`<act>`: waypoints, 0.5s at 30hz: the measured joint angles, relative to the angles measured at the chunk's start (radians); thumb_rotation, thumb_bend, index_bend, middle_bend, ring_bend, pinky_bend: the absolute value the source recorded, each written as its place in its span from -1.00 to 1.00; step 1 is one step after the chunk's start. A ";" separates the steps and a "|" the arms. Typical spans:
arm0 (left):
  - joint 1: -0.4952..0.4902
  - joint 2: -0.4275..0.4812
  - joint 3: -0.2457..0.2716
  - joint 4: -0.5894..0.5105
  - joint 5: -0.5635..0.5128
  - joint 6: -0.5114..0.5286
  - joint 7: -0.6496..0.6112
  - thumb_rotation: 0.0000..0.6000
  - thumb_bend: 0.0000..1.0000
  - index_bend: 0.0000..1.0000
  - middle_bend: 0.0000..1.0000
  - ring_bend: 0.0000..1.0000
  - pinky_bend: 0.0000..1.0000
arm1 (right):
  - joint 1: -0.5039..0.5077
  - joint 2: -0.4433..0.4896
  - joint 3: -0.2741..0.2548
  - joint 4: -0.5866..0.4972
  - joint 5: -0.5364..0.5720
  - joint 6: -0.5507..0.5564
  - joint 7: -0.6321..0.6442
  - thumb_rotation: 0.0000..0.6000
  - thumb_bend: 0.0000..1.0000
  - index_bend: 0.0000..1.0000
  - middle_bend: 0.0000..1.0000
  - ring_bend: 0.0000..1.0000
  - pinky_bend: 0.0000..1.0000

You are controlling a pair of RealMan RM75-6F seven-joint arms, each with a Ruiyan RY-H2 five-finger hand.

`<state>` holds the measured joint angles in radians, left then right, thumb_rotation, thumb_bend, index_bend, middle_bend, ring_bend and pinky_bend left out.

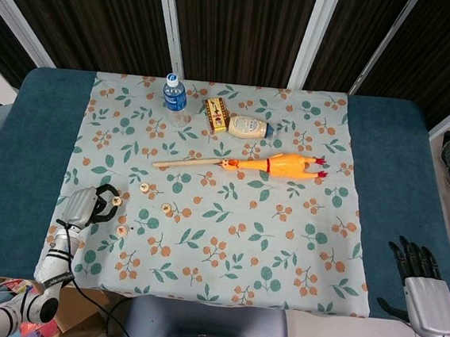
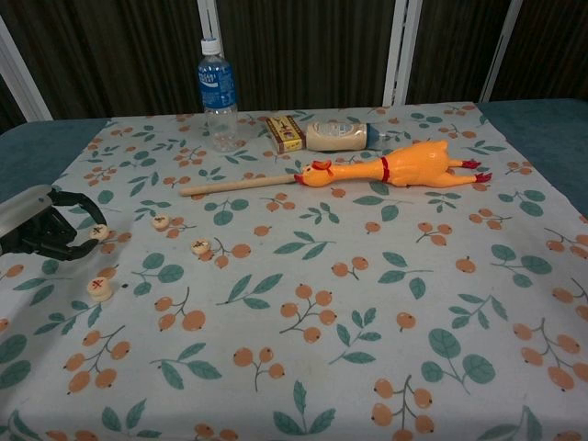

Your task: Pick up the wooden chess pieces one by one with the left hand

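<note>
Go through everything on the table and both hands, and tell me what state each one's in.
left hand: pinching a chess piece, raised off the cloth
other chess pieces: four, on the cloth, two of them stacked
right hand: open, holding nothing
water bottle: upright, capped
rubber chicken: on its side
mayonnaise bottle: on its side
wooden stick: lying flat
</note>
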<state>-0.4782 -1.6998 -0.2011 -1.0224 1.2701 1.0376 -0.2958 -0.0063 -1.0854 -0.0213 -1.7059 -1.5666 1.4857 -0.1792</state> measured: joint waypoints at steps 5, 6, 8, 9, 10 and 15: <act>0.033 0.075 0.024 -0.145 0.025 0.028 -0.016 1.00 -0.21 0.03 1.00 1.00 1.00 | 0.001 -0.003 -0.002 -0.001 -0.003 -0.002 -0.006 1.00 -0.73 -1.00 -1.00 -1.00 -1.00; 0.040 0.087 0.031 -0.170 0.030 0.032 -0.017 1.00 -0.21 0.03 1.00 1.00 1.00 | 0.001 -0.003 -0.003 -0.001 -0.004 -0.001 -0.006 1.00 -0.74 -1.00 -1.00 -1.00 -1.00; 0.057 0.109 0.053 -0.215 0.043 0.045 -0.019 1.00 -0.21 0.03 1.00 1.00 1.00 | 0.000 -0.002 -0.004 -0.001 -0.006 0.000 -0.005 1.00 -0.73 -1.00 -1.00 -1.00 -1.00; 0.064 0.115 0.063 -0.225 0.050 0.050 -0.019 1.00 -0.21 0.02 1.00 1.00 1.00 | 0.000 -0.002 -0.004 0.000 -0.007 0.000 -0.004 1.00 -0.73 -1.00 -1.00 -1.00 -1.00; 0.070 0.117 0.072 -0.231 0.056 0.055 -0.018 1.00 -0.21 0.02 1.00 1.00 1.00 | 0.000 -0.002 -0.004 0.000 -0.008 0.000 -0.003 1.00 -0.73 -1.00 -1.00 -1.00 -1.00; 0.084 0.102 0.101 -0.232 0.081 0.070 -0.012 1.00 -0.21 0.02 1.00 1.00 1.00 | 0.000 0.000 -0.006 0.001 -0.009 0.001 -0.001 1.00 -0.73 -1.00 -1.00 -1.00 -1.00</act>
<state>-0.3939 -1.5982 -0.0999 -1.2547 1.3507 1.1073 -0.3080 -0.0067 -1.0858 -0.0270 -1.7047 -1.5761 1.4865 -0.1798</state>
